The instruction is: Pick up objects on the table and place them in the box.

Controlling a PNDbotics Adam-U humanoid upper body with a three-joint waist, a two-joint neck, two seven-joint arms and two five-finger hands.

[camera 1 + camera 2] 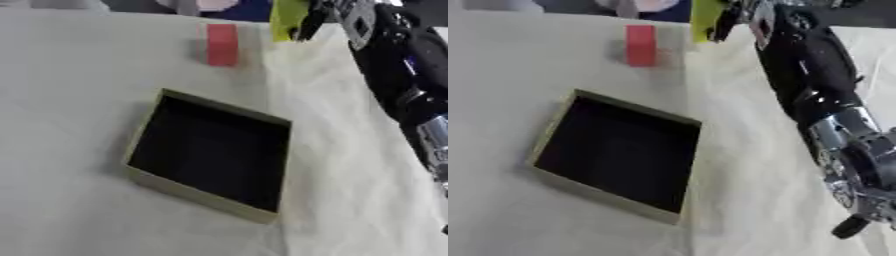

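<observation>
Cream cloth covers the tabletop (70,150), creased along a fold that runs from the near edge toward the far side, just right of the box. Nearest the camera sits the box (208,155), a shallow rectangular tray with pale olive walls and a black inside, turned at an angle so one corner points toward the far left. Nothing shows inside it.

To the right, the robot's right arm (815,75) stretches from the near right corner up toward the far edge, black along the forearm with silver joints close to the camera.

Farther back, beyond the box and apart from it, a red block (222,45) stands upright on the cloth. Just right of it at the far edge, the right hand (308,22) is closed on a yellow-green object (287,19), with dark fingers curled over its right side. The object hangs upright and looks lifted clear of the cloth, well apart from the box. Its upper end is cut off by the top of the view.

The left hand shows in neither view.
</observation>
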